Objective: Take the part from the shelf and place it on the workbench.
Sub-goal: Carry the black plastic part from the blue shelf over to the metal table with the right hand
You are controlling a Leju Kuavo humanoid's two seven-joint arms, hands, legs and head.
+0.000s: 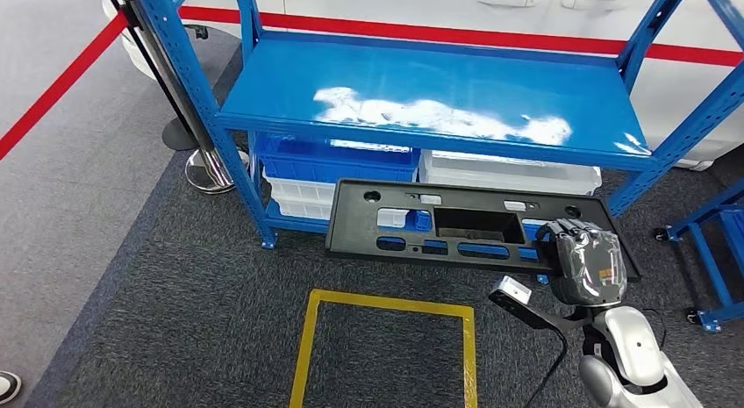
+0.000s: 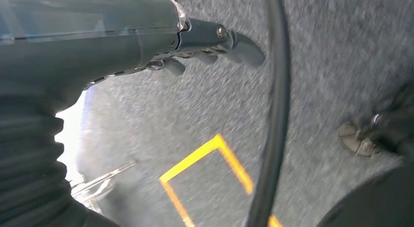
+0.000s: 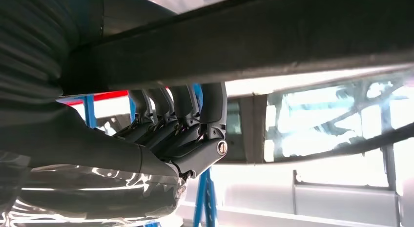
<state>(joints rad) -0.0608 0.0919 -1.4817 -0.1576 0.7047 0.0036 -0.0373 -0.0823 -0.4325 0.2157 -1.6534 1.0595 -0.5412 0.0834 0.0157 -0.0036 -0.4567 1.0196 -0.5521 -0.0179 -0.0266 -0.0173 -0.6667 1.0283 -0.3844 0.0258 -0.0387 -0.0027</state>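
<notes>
Right hand grips the right end of the long black part, fingers hooked up around its edge in the right wrist view. Part is held flat in the air in front of the blue shelf, off its top board, above the grey carpet near the yellow floor square. Left hand hangs over the carpet holding nothing, fingers loosely curled; cannot tell apart or together.
</notes>
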